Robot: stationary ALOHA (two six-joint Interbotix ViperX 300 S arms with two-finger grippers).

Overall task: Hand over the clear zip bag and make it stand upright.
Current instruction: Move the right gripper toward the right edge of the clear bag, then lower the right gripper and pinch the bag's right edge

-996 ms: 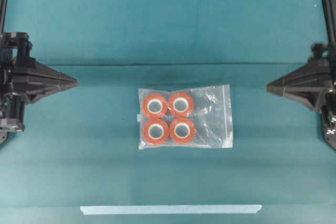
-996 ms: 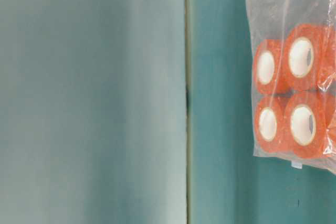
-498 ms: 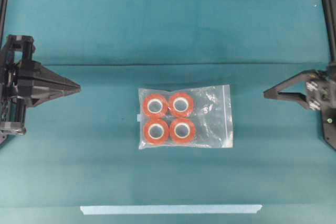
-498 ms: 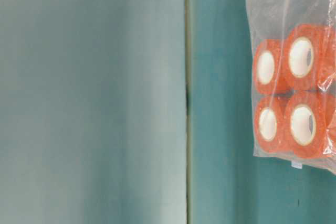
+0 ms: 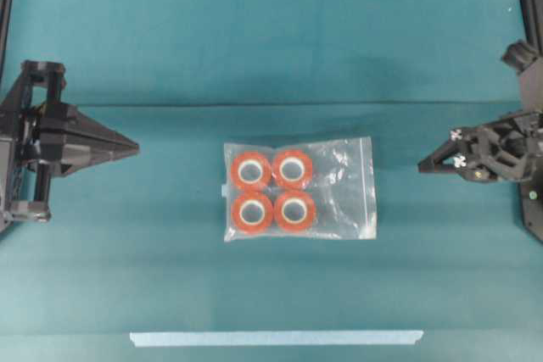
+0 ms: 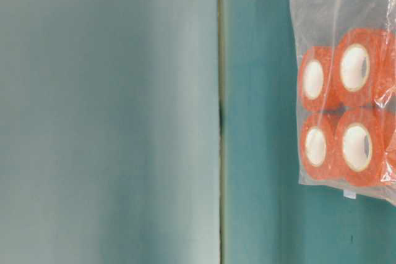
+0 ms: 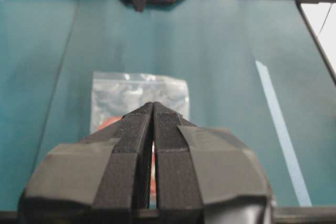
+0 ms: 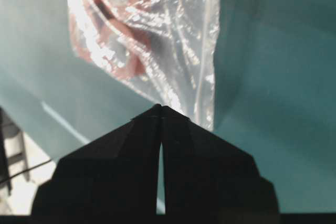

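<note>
Clear zip bag [image 5: 299,189]: thin transparent plastic, crinkled and glossy, throwing white glare in the right wrist view; the four tape rolls [image 5: 273,192] inside look orange-red with a slight sheen, cores white and matt like paper. Table cover [image 5: 271,48]: teal, matt, smooth and cloth-like, with a pale matt tape strip [image 5: 276,338] near its front edge. Left gripper [image 7: 153,109] and right gripper [image 8: 160,109]: black matt plastic, the left's finger pads finely textured.

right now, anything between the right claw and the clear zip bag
Nothing: in the overhead view only bare teal cloth lies between the shut right claw and the clear zip bag.
</note>
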